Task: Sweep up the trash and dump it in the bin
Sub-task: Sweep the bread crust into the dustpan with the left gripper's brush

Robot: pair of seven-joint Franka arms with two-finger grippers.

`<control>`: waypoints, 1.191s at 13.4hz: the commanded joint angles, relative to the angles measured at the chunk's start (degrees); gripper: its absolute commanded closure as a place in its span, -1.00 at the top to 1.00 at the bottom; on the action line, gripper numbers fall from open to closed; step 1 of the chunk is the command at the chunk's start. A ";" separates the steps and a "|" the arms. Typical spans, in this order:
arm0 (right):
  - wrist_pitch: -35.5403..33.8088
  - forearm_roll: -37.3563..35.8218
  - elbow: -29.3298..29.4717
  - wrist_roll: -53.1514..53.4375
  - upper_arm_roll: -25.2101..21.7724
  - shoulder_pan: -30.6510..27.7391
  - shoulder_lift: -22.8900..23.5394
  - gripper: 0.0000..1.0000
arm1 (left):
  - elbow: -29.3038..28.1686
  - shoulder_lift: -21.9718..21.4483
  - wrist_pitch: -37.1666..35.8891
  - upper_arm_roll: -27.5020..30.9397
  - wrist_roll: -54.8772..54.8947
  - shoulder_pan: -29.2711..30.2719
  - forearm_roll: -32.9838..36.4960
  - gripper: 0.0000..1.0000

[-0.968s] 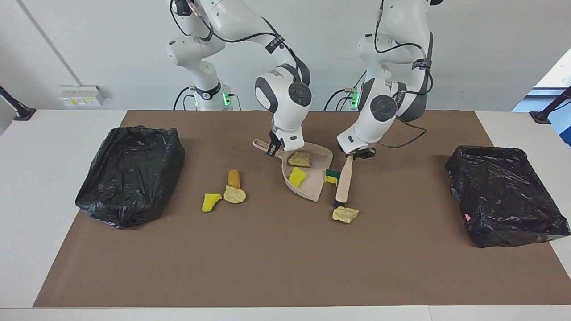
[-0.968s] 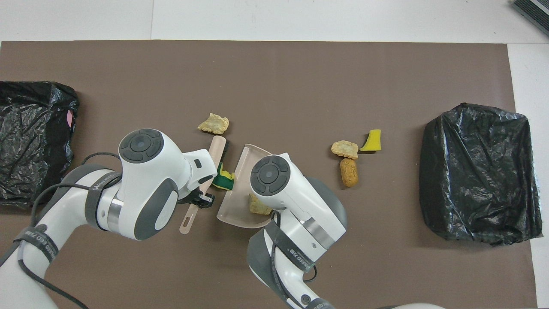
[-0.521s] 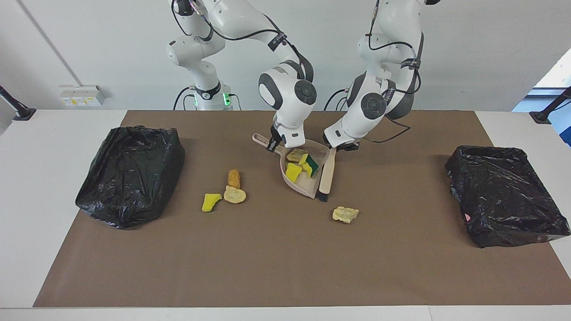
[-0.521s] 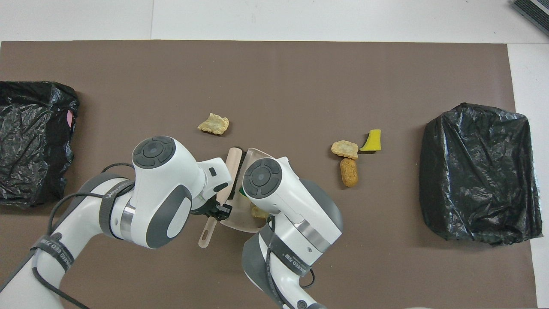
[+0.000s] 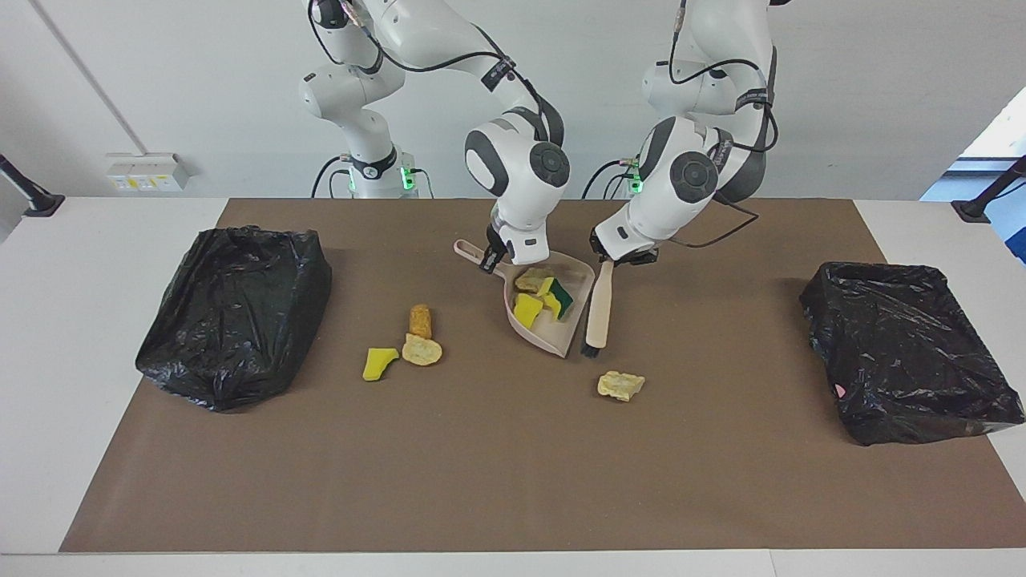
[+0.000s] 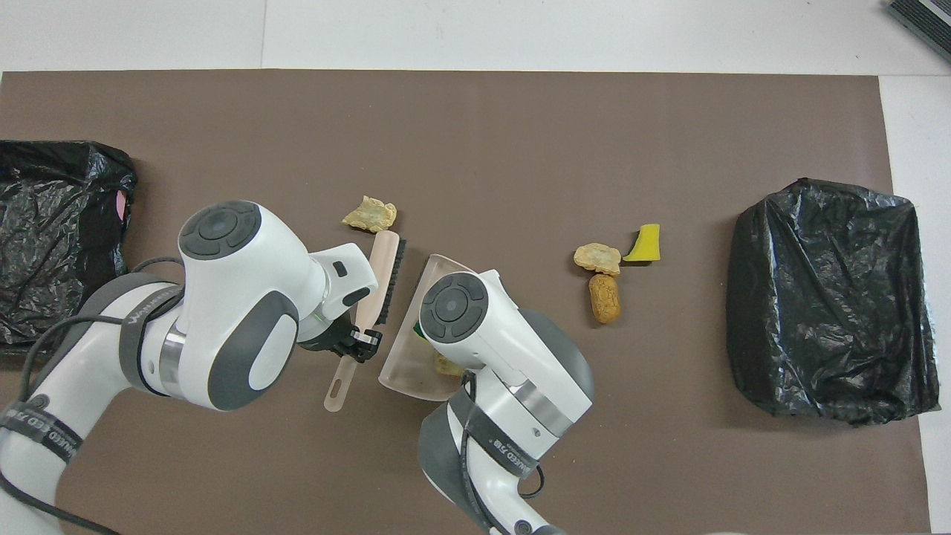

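My right gripper [image 5: 490, 260] is shut on the handle of the beige dustpan [image 5: 559, 339], which rests on the mat. In the pan lie a pale beige chunk [image 5: 531, 280], a yellow sponge bit [image 5: 525, 309] and a green-backed sponge [image 5: 559, 297]. My left gripper [image 5: 608, 262] [image 6: 358, 344] is shut on the handle of the beige brush [image 5: 596, 308] [image 6: 384, 271], whose bristle end points down beside the pan's mouth. Loose trash lies on the mat: a beige chunk [image 5: 620, 385] [image 6: 369, 214] just farther from the robots than the brush, plus an orange-brown lump [image 5: 420, 320], a beige chunk [image 5: 422, 350] and a yellow bit [image 5: 377, 362] toward the right arm's end.
One black-bagged bin [image 5: 232, 312] [image 6: 828, 297] stands at the right arm's end of the brown mat. Another black-bagged bin [image 5: 906, 353] [image 6: 52, 238] stands at the left arm's end. In the overhead view the right arm covers much of the dustpan [image 6: 407, 365].
The brush swept the green-backed sponge into the dustpan, then drew back a little toward the left arm's end. The dustpan shifted slightly nearer the robots.
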 commanded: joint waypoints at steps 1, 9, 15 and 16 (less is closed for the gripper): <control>-1.42 -1.29 1.50 1.98 0.06 0.12 -0.34 -1.00 | 2.36 1.43 0.33 0.10 3.34 3.53 4.75 -1.00; -0.90 -1.29 1.59 1.98 0.06 0.03 -0.25 -1.00 | 14.92 13.21 4.73 3.09 17.87 9.60 13.56 -1.00; -1.60 -1.29 1.15 2.86 0.15 0.21 -0.52 -1.00 | 19.50 19.63 5.17 2.82 17.96 7.43 13.47 -1.00; -1.60 -1.29 1.15 2.86 0.15 0.21 -0.52 -1.00 | 19.33 19.55 4.91 2.74 17.87 6.46 12.95 -1.00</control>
